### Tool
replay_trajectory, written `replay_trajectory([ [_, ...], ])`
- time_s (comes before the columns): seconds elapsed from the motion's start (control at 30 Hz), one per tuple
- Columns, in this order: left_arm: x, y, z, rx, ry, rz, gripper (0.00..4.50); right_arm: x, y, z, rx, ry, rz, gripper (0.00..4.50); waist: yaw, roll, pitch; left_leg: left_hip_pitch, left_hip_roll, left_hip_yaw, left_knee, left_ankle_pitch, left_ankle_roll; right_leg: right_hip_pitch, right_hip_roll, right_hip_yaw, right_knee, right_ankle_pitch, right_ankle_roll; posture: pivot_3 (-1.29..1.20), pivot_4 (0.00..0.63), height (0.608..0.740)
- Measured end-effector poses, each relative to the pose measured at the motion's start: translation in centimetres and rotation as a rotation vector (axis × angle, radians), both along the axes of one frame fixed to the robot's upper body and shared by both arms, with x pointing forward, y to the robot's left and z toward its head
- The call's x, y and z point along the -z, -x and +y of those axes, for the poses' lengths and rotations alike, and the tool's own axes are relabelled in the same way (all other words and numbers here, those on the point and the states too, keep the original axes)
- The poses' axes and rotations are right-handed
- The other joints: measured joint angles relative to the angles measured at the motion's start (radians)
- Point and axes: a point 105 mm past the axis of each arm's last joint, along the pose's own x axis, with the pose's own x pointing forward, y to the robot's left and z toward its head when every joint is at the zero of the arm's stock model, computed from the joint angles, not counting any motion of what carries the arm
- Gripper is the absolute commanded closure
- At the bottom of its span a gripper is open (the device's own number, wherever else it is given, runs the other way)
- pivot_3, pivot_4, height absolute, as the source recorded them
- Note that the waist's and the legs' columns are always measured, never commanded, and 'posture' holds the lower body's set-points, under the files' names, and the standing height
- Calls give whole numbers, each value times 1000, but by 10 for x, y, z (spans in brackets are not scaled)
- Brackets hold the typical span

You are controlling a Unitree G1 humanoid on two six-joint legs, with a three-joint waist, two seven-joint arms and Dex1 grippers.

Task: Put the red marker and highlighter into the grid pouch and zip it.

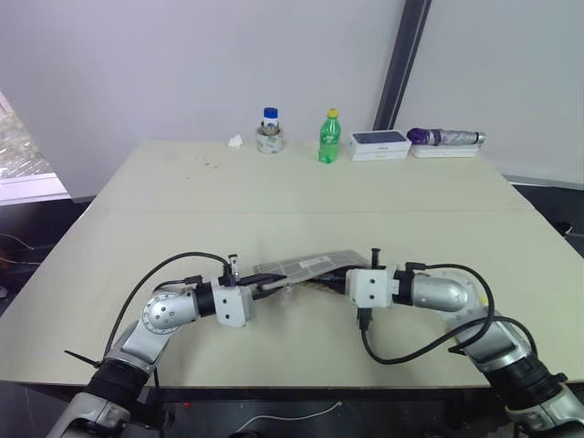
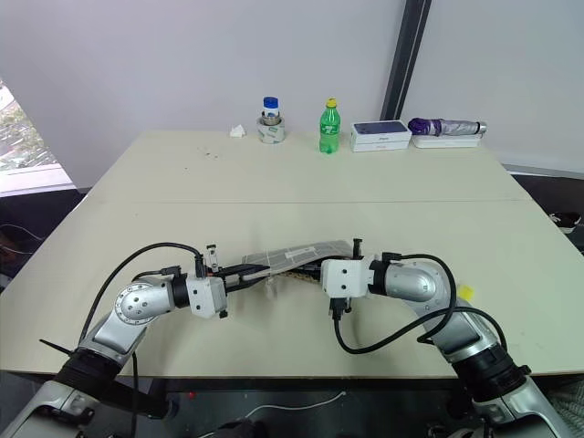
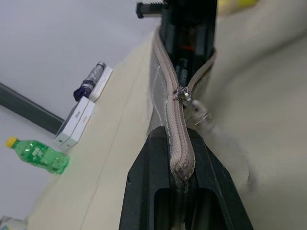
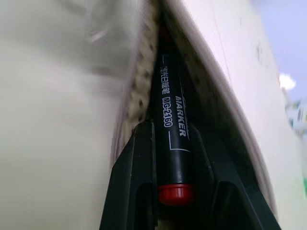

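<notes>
The right hand (image 4: 175, 143) is gripping the red marker (image 4: 171, 124), its length pointing left into the grid pouch (image 1: 310, 266), whose left end the closed left hand (image 3: 180, 165) is pinching.

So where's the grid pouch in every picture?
Left eye view: the grid pouch lies mid-table between the two grippers.
Right eye view: same spot, the left gripper clamping its end.
Left wrist view: its zipper edge runs up from between the fingers.
Right wrist view: its open mouth, with the red marker pointing into it.
Shared landmark: the green bottle.
</notes>
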Motion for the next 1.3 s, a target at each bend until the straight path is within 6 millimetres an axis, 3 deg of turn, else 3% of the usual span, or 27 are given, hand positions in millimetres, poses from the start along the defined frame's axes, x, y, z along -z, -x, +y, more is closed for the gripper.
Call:
replay_trajectory([
  [0.17,4,2,0,15,-18,16,4500,5,-1,-6,-5,43,-35,4074,0,0,0,0,0,0,0,0,0,0,0,0,0,0,0,0,150,740],
  [0.2,5,3,0,16,-20,17,4500,6,0,-8,-4,42,-33,3011,1,0,0,0,0,0,0,0,0,0,0,0,0,0,0,0,150,740],
  [0.3,7,3,1,13,-19,23,4500,7,6,-12,-20,30,-22,1582,1,0,0,0,0,0,0,0,0,0,0,0,0,0,0,0,150,740],
  [0.4,10,4,2,3,-14,35,4500,-5,12,-19,-16,-6,-48,23,1,0,0,0,0,0,0,0,0,0,0,0,0,0,0,0,150,740],
  [0.53,12,3,5,-24,1,41,4500,-31,23,-32,32,-99,-68,23,2,0,0,0,0,0,0,0,0,1,0,0,0,0,0,0,150,740],
  [0.7,13,1,4,-58,12,18,4500,-66,30,-54,224,-541,-16,23,4,0,0,1,0,-2,1,0,0,4,0,0,0,0,0,0,150,740],
  [0.77,11,-1,4,-72,21,2,4500,-57,29,-76,375,-689,31,23,7,-1,-1,1,0,-3,1,0,0,5,-1,-1,-1,0,0,0,150,740],
  [0.9,12,-4,4,-84,18,-17,4500,5,36,-147,974,-845,23,23,18,0,-1,1,-1,-1,-1,0,0,2,-1,0,1,0,0,0,150,740],
  [0.97,13,-5,4,-85,16,-19,4500,22,49,-159,1127,-875,30,23,17,2,-1,1,0,-1,-2,0,-1,1,0,0,1,0,0,0,150,740],
  [1.07,13,-5,5,-86,15,-21,4500,32,71,-157,1260,-898,39,23,12,2,-2,1,0,-1,-2,1,-2,0,1,0,1,0,0,0,150,740],
  [1.17,14,-5,4,-81,15,-20,4500,26,79,-145,1275,-909,31,23,19,2,-2,1,0,-3,-3,1,-2,1,2,0,2,0,-1,0,150,740],
  [1.23,16,-6,5,-84,14,-14,4500,31,83,-131,1284,-934,92,23,31,2,-2,1,1,-7,-4,2,-3,2,2,-4,1,-2,-3,0,150,740],
  [1.3,16,-6,4,-83,16,-12,4500,40,88,-132,1354,-950,134,23,46,2,-2,0,0,-7,-7,2,-4,1,2,-4,1,-2,-4,0,150,740],
])
